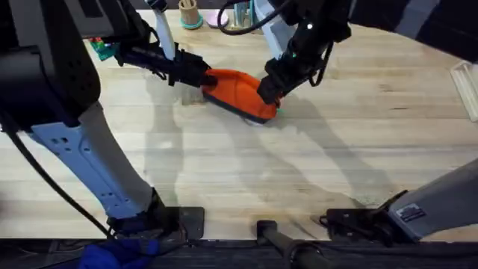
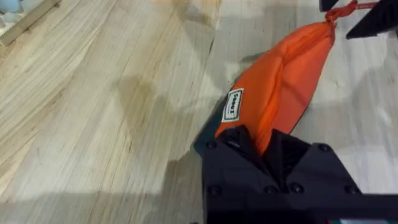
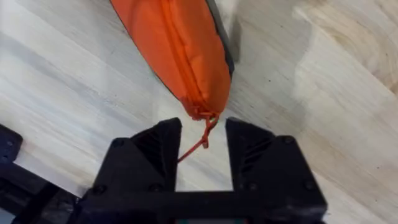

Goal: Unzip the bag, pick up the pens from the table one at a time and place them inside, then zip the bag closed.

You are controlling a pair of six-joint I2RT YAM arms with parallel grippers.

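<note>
The orange bag lies on the table at the back middle, its zipper line closed along the top. My left gripper is shut on the bag's left end, the fabric pinched between its fingers. At the bag's right end my right gripper stands open. The red zipper pull hangs in the gap between its fingers, and the same pull shows at the bag's far end in the left wrist view. The pens are out of view.
A cup of sticks and other containers stand along the table's back edge. A green item lies at the far left. A pale object sits at the right edge. The near half of the tabletop is bare wood.
</note>
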